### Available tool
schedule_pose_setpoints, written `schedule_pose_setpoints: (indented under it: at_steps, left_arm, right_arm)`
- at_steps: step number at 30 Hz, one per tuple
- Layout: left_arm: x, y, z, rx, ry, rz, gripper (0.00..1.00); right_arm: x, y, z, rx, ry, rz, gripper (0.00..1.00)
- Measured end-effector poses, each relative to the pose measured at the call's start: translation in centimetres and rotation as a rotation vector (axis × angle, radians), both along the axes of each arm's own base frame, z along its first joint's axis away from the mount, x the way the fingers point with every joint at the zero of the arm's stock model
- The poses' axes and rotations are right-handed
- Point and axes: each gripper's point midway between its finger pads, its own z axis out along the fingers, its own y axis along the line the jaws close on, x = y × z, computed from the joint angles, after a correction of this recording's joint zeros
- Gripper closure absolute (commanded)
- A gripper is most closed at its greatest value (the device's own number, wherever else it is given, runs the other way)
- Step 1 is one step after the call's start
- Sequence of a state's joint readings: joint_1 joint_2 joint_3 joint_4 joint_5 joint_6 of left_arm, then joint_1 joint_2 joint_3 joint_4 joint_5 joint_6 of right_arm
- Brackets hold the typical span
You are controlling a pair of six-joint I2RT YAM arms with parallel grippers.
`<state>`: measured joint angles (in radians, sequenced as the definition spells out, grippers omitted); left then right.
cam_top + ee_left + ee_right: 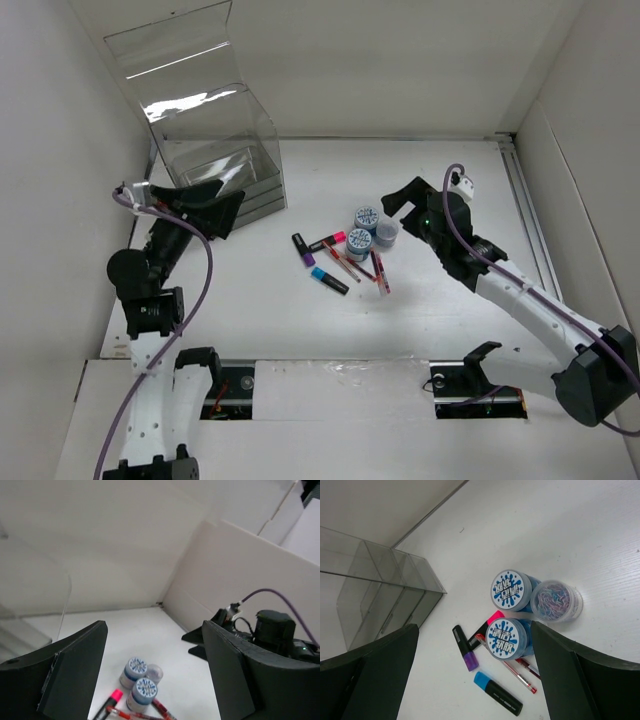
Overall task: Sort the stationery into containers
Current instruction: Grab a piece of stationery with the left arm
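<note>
The stationery lies in a cluster mid-table: a purple-capped marker, a pink-capped marker, a blue-capped marker, thin red pens and two blue-white tubs. The clear organizer stands at the back left with its lid raised. My left gripper hangs open and empty just in front of the organizer. My right gripper is open and empty above the table, right of the cluster. In the right wrist view the tubs, the markers and a red pen lie below the wide jaws.
A small clear tub of coloured paper clips stands against the blue-white tubs. White walls enclose the table on the left, back and right. In the left wrist view the right arm shows beyond the tubs.
</note>
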<state>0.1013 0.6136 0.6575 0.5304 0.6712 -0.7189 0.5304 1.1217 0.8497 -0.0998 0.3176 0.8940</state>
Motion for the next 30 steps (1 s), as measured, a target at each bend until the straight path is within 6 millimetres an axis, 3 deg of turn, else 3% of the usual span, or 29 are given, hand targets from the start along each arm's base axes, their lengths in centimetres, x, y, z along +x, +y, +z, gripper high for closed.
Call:
schedule_pose_setpoints:
  at_steps: [4, 10, 12, 17, 21, 25, 30]
  left_arm:
    - [0.2, -0.4, 4.2, 0.016, -0.075, -0.032, 0.25]
    - [0.8, -0.6, 3.6, 0.015, -0.039, -0.051, 0.25]
    - [0.7, -0.6, 4.3, 0.019, -0.036, -0.055, 0.24]
    - [-0.8, -0.4, 9.8, 0.067, -0.108, -0.008, 0.21]
    - [-3.4, 0.9, 14.9, 0.092, -0.178, 0.112, 0.2]
    - [-7.4, 2.2, 18.4, 0.065, -0.215, 0.232, 0.18]
    - [-13.4, 4.7, 24.8, 0.034, -0.321, 0.427, 0.18]
  right_arm:
    - [0.1, 0.1, -0.2, 0.002, 0.005, 0.006, 0.01]
    - [0.1, 0.5, -0.6, 0.003, 0.02, 0.027, 0.01]
    - [0.0, 0.5, -0.6, 0.005, 0.02, 0.031, 0.01]
    - [0.0, 0.6, -0.6, 0.003, 0.02, 0.036, 0.01]
    - [0.0, 0.6, -0.6, 0.0, 0.019, 0.037, 0.01]
    - [0.0, 0.6, -0.6, 0.0, 0.02, 0.037, 0.01]
    - [-0.2, 0.9, -0.6, -0.001, 0.019, 0.045, 0.01]
